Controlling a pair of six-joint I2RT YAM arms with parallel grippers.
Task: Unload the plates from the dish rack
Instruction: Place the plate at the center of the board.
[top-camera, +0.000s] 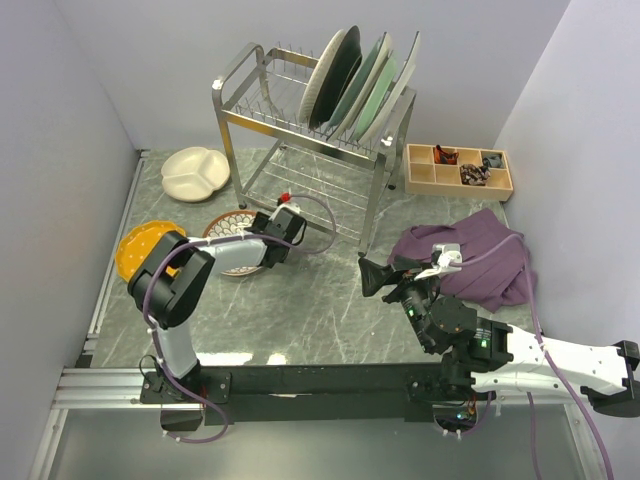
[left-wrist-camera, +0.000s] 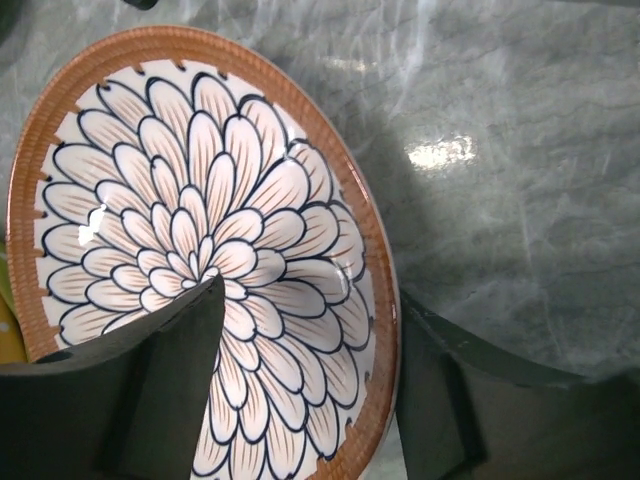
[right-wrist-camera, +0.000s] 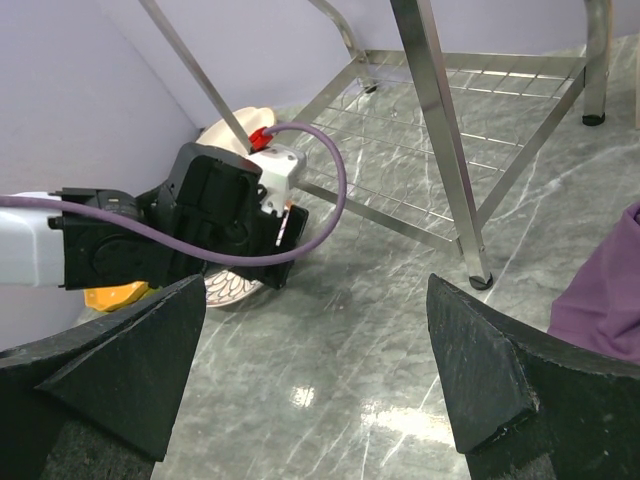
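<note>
The brown petal-patterned plate (left-wrist-camera: 200, 230) lies face up on the table (top-camera: 330, 310), in its left half just in front of the dish rack's left legs. The left gripper (left-wrist-camera: 310, 300) straddles the plate's rim with its jaws apart: one finger hangs over the painted face, the other stands outside the rim over bare stone, and neither appears to press on the plate. This looks like the release at the end of a set-down. The orange-yellow scalloped plate (top-camera: 138, 248) lies just beside it toward the left edge; the arm hides whether the two touch. The cream divided plate (top-camera: 195, 172) sits toward the far left corner. By that count three plates are out. About four more stand on edge between the prongs at the right end of the dish rack (top-camera: 240, 100), which stands at the middle of the far edge; the dark-rimmed one (top-camera: 330, 75) is second from the left. The next move probably calls for closing the left fingers on the rim. The right gripper (right-wrist-camera: 312, 300) hovers over the middle of the table, jaws wide and empty. A purple cloth (top-camera: 480, 255) lies near the right edge, and a wooden compartment tray (top-camera: 458, 170) sits by the far right corner.
</note>
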